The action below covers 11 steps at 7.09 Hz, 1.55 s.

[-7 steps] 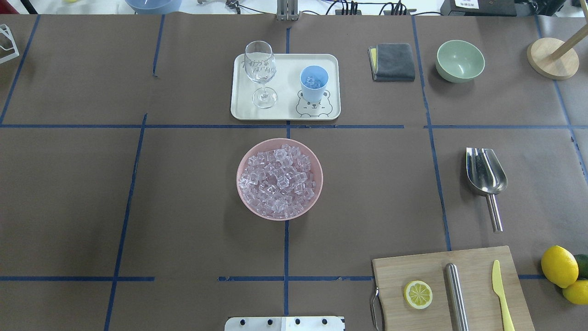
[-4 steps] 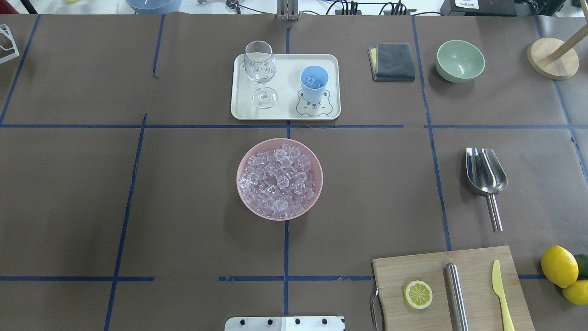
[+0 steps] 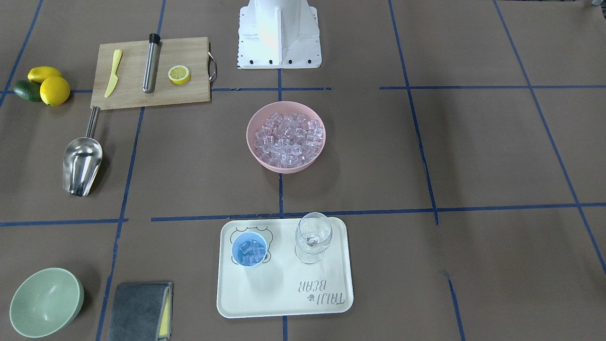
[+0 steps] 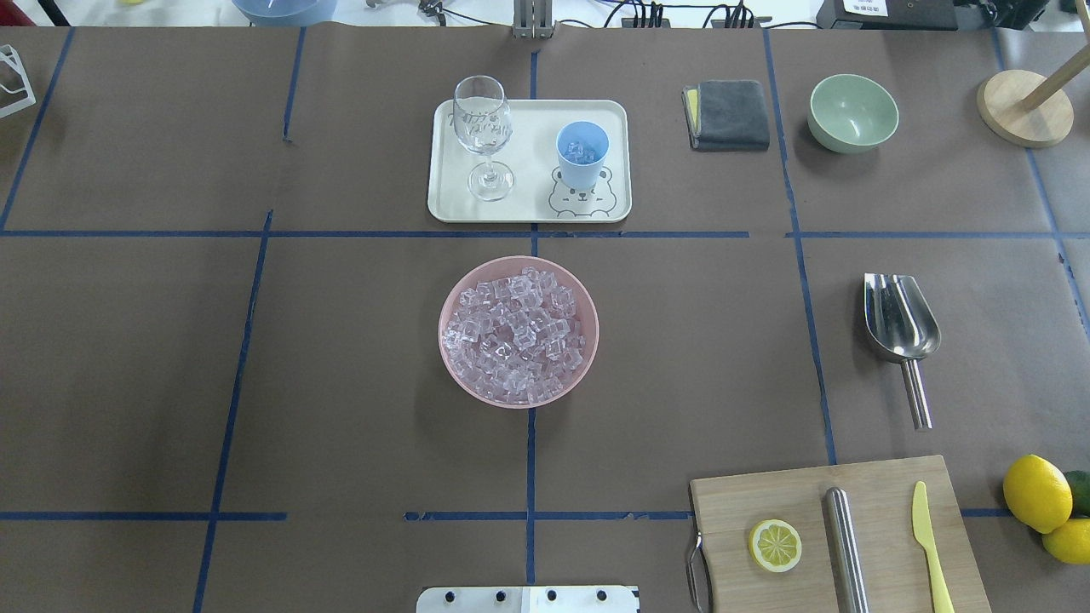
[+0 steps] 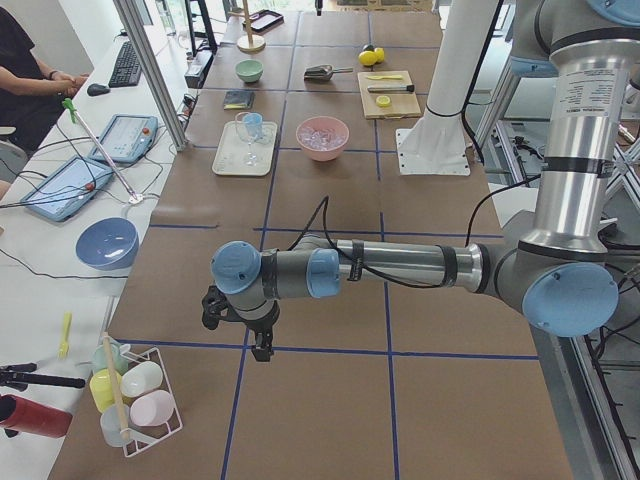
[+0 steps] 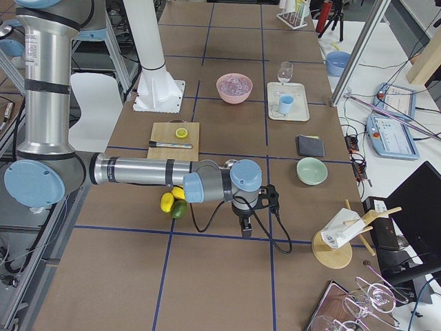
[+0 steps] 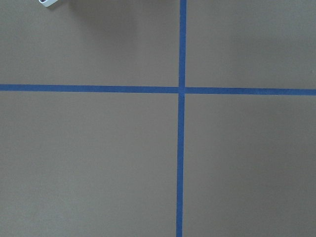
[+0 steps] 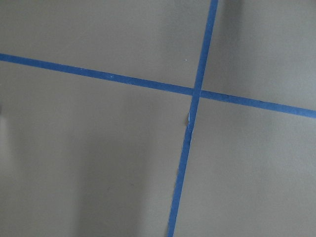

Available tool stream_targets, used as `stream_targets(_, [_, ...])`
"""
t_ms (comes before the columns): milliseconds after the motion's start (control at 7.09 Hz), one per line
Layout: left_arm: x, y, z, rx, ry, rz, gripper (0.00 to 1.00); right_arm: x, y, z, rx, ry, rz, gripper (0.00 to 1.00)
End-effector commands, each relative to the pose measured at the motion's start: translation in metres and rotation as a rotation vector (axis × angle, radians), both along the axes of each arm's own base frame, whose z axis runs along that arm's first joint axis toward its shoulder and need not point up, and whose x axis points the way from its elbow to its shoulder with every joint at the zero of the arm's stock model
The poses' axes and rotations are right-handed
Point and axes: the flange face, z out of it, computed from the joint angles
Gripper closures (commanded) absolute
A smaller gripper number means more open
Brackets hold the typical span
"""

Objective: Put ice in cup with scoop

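The ice (image 4: 518, 334) fills a pink bowl (image 4: 451, 289) at the table's middle. The light-blue cup (image 4: 582, 153) stands on a white tray (image 4: 528, 209) beyond the bowl and holds a few ice cubes (image 3: 250, 250). The steel scoop (image 4: 901, 328) lies empty on the table to the right, handle toward the robot. My left gripper (image 5: 262, 345) shows only in the exterior left view, far from all of these, pointing down; I cannot tell if it is open. My right gripper (image 6: 247, 231) shows only in the exterior right view, past the lemons; I cannot tell its state.
A wine glass (image 4: 482, 128) stands on the tray beside the cup. A cutting board (image 4: 834, 528) with a lemon half, steel cylinder and yellow knife lies at the near right. A green bowl (image 4: 852, 112), grey cloth (image 4: 729, 114) and lemons (image 4: 1037, 494) are to the right.
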Motion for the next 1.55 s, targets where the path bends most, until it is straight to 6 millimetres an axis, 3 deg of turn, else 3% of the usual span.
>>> stream_targets(0, [0.0,0.001,-0.001,-0.004,-0.001,-0.01,0.0,0.017,0.005,0.004,-0.036,-0.006,0.058,0.0])
stream_targets(423, [0.0,0.001,-0.001,-0.004,-0.001,-0.01,0.0,0.022,0.013,-0.032,-0.167,-0.059,0.128,0.0])
stream_targets(564, [0.0,0.0,-0.001,-0.003,-0.002,-0.01,0.0,0.023,0.021,-0.036,-0.163,-0.059,0.129,0.0])
stream_targets(1411, [0.0,-0.004,-0.007,0.007,-0.004,-0.012,0.0,0.024,0.019,-0.033,-0.152,-0.046,0.128,0.0])
